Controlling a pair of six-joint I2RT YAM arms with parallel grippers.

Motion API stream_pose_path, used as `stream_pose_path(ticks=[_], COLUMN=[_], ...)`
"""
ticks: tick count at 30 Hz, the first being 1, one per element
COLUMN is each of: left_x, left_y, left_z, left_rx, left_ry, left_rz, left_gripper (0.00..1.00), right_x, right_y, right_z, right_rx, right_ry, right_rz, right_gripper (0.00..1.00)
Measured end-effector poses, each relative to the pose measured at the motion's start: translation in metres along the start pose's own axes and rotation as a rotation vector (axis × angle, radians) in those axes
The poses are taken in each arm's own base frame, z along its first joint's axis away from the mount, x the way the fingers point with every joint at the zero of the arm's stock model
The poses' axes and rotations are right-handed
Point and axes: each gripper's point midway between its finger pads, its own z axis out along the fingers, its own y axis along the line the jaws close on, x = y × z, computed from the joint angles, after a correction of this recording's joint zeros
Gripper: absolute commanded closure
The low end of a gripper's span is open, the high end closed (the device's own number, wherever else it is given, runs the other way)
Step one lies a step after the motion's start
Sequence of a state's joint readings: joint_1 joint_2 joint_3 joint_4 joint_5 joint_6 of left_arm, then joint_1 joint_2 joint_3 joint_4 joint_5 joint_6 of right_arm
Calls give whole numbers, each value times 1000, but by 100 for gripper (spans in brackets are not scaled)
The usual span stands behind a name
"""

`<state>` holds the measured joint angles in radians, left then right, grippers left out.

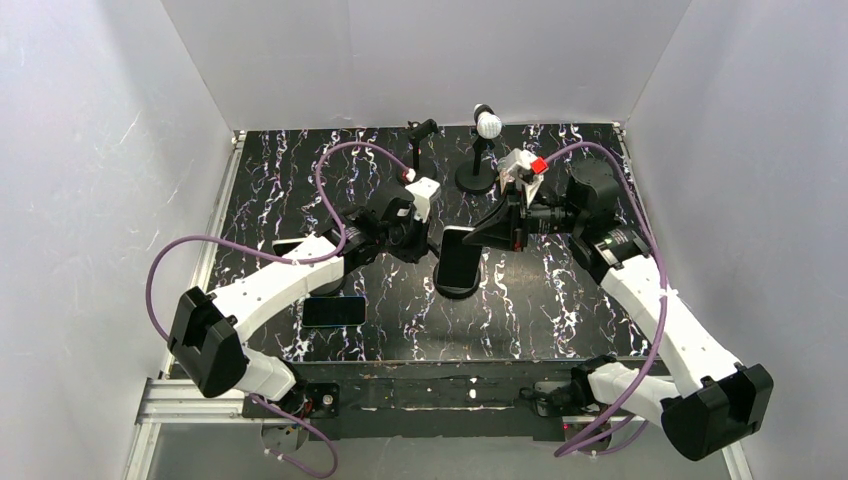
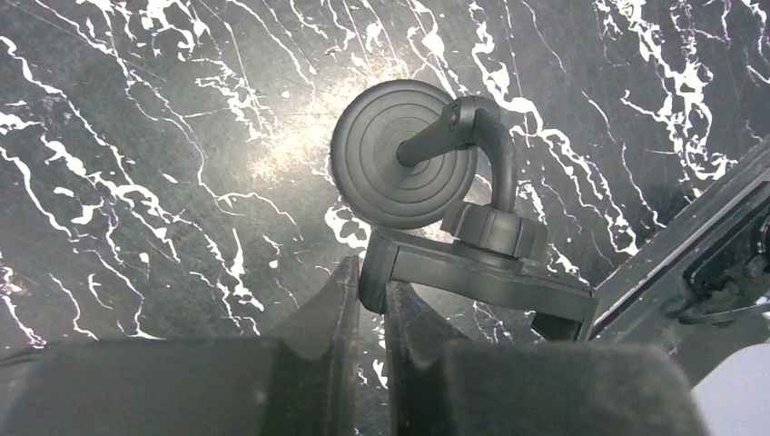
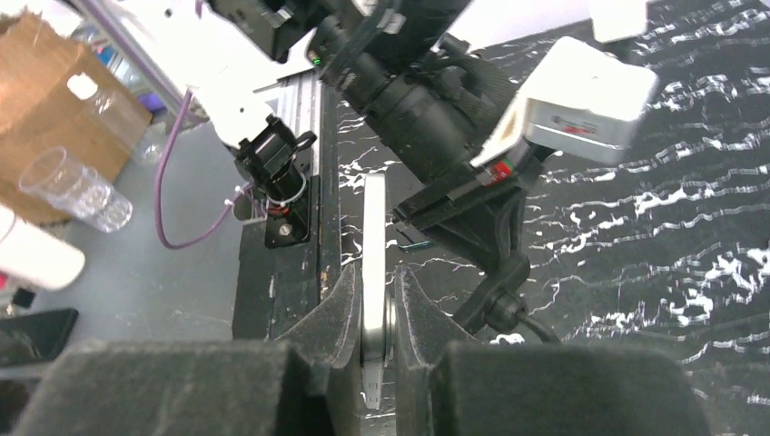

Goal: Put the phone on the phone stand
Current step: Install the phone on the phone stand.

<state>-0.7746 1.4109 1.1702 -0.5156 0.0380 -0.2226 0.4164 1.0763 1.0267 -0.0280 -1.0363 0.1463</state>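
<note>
We see the R hand (image 3: 374, 304) closed narrow on the phone (image 3: 373, 227), which it holds upright on its edge approx. over the round base of the phone stand (image 2: 404, 154), near the centre of the black marble worktop (image 1: 560, 300); we cannot tell if the phone touches the cradle. The L hand (image 2: 370, 295) is pinched on one end of the stand's clamp bar, w/ the base disc flat on the worktop just beyond its fingers. A 2nd phone (image 1: 335, 311) lies flat near the L arm, well apart from the stand.
</note>
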Motion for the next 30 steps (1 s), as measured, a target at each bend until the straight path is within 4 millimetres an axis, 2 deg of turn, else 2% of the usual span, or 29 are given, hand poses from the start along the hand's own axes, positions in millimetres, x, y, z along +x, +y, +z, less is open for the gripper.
stream_pose_path(ticks=[16, 30], left_x=[2, 2], left_y=[-6, -7], left_z=[2, 2], left_rx=[54, 59], left_ry=[1, -4], left_rz=[55, 60], left_gripper=[100, 100], right_x=[31, 39], right_y=[44, 28], right_z=[36, 55], right_rx=[-397, -470], right_ry=[37, -6], right_rz=[-335, -488], right_gripper=[99, 99])
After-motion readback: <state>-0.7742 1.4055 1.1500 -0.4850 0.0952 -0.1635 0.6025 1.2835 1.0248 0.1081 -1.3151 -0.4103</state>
